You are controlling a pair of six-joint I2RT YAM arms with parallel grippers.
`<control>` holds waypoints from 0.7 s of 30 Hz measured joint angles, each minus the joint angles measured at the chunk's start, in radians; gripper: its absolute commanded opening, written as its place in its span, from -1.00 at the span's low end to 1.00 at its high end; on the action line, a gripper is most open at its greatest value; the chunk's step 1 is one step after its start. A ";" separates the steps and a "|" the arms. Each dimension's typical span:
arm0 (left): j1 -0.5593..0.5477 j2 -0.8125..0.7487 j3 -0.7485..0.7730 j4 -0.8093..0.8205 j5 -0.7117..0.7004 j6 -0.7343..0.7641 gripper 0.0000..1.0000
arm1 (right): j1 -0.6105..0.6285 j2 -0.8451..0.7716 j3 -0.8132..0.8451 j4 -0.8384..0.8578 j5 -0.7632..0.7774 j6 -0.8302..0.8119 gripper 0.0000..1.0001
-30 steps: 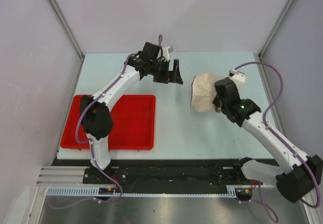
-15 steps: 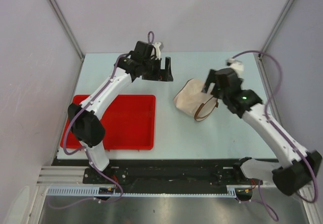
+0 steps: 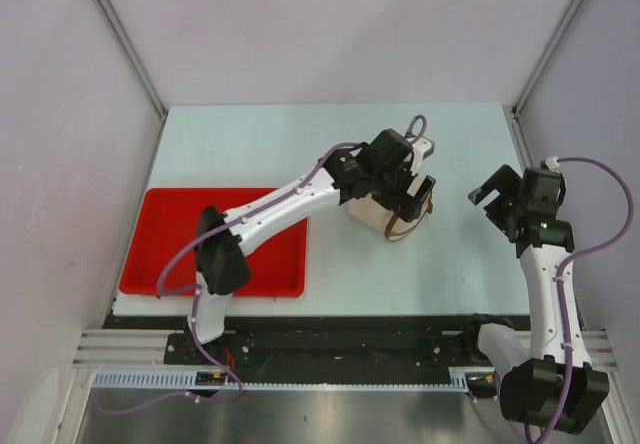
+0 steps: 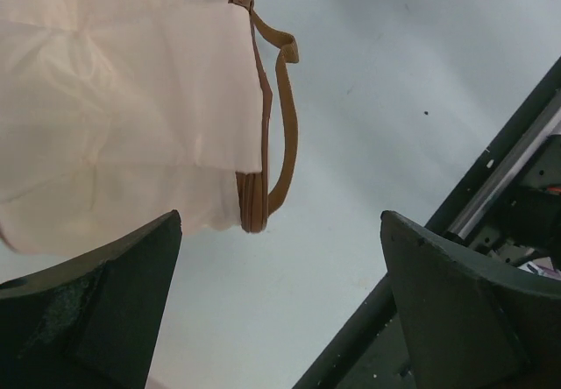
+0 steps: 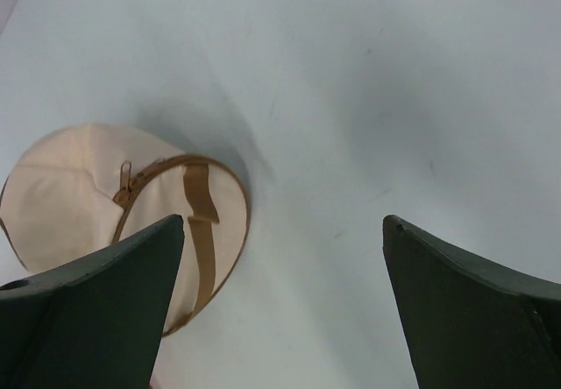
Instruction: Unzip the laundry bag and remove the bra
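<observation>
The laundry bag (image 3: pixel 366 212) is a cream mesh pouch with a brown rim, lying on the table at centre. Its brown strap (image 3: pixel 404 228) loops out toward the front. My left gripper (image 3: pixel 415 198) hangs over the bag's right side, open and holding nothing. In the left wrist view the bag (image 4: pixel 123 100) lies up and left of the open left gripper (image 4: pixel 280 222). My right gripper (image 3: pixel 494 198) stands open to the right of the bag, apart from it. In the right wrist view the bag (image 5: pixel 70 196) shows a zipper pull (image 5: pixel 125 175) on its rim. The bra is hidden.
A flat red tray (image 3: pixel 170 254) sits at the table's front left, with the left arm's elbow above its middle. Grey walls close in the back and both sides. A black rail (image 4: pixel 491 187) runs along the near edge.
My right gripper has opened, let go of the laundry bag and drawn back to the right. The bag dropped onto the table. My left arm swung from the back over the bag.
</observation>
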 measured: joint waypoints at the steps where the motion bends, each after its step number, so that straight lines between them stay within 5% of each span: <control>1: -0.008 0.031 0.020 -0.002 0.000 0.003 0.98 | 0.000 0.004 -0.009 -0.005 -0.022 0.004 0.98; 8: 0.001 0.198 0.139 -0.023 0.000 0.006 0.78 | 0.000 0.015 -0.017 0.015 -0.127 0.017 0.96; 11: 0.002 0.219 0.144 -0.020 0.003 0.005 0.13 | 0.000 0.033 -0.017 0.028 -0.148 0.023 0.96; 12: 0.001 0.223 0.141 -0.014 0.004 0.002 -0.57 | 0.001 0.038 -0.017 0.033 -0.155 0.025 0.95; 14: -0.001 0.223 0.127 0.002 0.002 -0.009 -0.99 | 0.003 0.046 -0.020 0.047 -0.168 0.026 0.95; 21: 0.024 0.182 0.039 0.084 0.062 0.014 -0.99 | 0.035 0.074 -0.026 0.097 -0.242 0.004 0.91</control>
